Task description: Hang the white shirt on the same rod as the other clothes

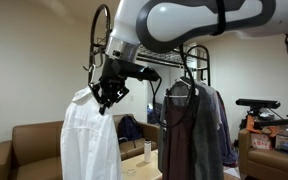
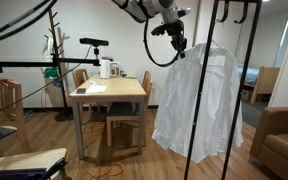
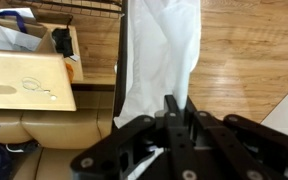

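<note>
Step in hand, as we read it: grasp phase, shirt already hanging from the rack's end. In an exterior view the Robotiq gripper [image 1: 107, 95] hangs beside the tall black garment rack [image 1: 197, 52], clamped on the shoulder of the long-sleeved plain white collared shirt [image 1: 89, 140]. The shirt dangles off the rack's side, apart from the bunch of dark grey and brownish garments [image 1: 189, 130] that hang from the rack's thin black horizontal rod [image 1: 156, 63]. In an exterior view the shirt [image 2: 199, 100] hangs full length just behind the rack's upright [image 2: 217, 30], with a light wooden table [image 2: 109, 90] well away from the rack. Wrist view: fingers [image 3: 171, 108] drawn nearly together, white fabric [image 3: 159, 50] falling straight below them. The hanger hook is hidden, so we can't tell exactly what's pinched. Next move, our call: shift the shirt's shoulder slightly, then let go. Hook orientation is the unknown.
</note>
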`<state>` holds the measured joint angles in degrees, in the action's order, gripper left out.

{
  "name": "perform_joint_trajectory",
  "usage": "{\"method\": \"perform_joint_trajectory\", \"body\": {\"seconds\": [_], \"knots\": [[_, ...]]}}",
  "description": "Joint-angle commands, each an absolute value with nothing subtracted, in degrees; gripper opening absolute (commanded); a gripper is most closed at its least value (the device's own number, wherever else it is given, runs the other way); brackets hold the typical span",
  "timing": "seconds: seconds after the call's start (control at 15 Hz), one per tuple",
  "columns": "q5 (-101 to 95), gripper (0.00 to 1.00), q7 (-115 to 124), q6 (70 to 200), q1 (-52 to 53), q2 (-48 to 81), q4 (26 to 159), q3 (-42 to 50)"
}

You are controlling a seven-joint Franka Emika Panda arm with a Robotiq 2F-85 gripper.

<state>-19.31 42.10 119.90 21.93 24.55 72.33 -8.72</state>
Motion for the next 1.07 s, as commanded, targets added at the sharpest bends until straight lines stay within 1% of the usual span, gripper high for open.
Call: {"method": "perform_joint_trajectory", "body": {"seconds": [0.0,0.27,1.0], "knots": [[-21.3,0.11,44.1,123.4,22.5,24.9,72.6,-8.0],[-22.9,0.1,47.3,129.4,23.0,25.7,72.8,-6.9],[-35.2,0.1,58.8,133.9,25.3,24.1,72.9,-1.7]]}}
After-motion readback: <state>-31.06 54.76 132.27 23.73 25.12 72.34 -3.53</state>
